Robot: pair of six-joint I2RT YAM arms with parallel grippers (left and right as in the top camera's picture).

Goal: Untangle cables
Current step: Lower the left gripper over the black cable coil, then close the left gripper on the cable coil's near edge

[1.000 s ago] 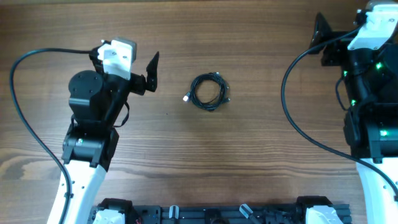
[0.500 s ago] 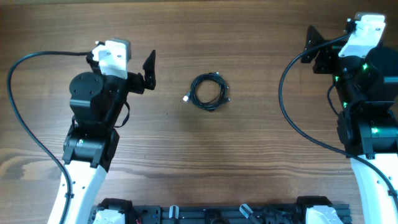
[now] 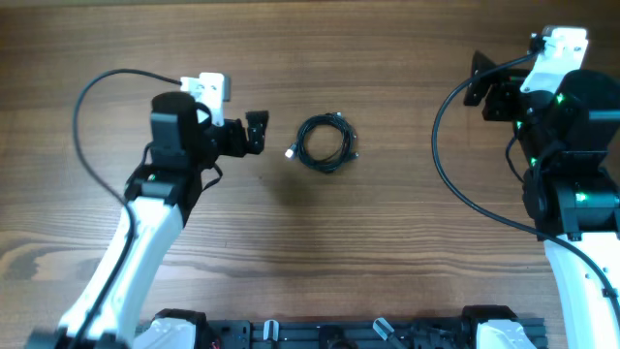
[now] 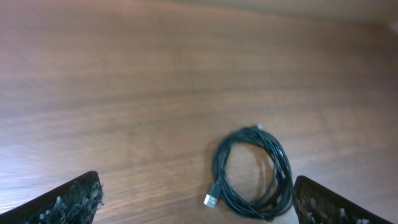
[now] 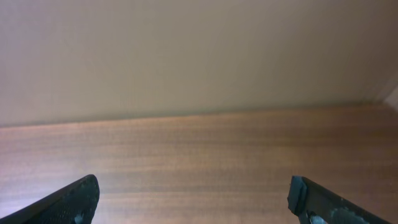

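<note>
Approach stage: the coiled cables (image 3: 325,143) are faced from nine o'clock by the wide-spread left gripper (image 3: 257,133); the right gripper (image 3: 481,79) is held wide at two o'clock. A strand must be pinched next.

black cables (image 3: 325,143), white-tipped plug (image 3: 290,152); brown wood-grain table (image 3: 387,242)

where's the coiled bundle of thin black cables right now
Overhead, the coiled bundle of thin black cables lies on the wooden table near its centre, just ahead of the open left gripper and far from the right gripper.
</note>
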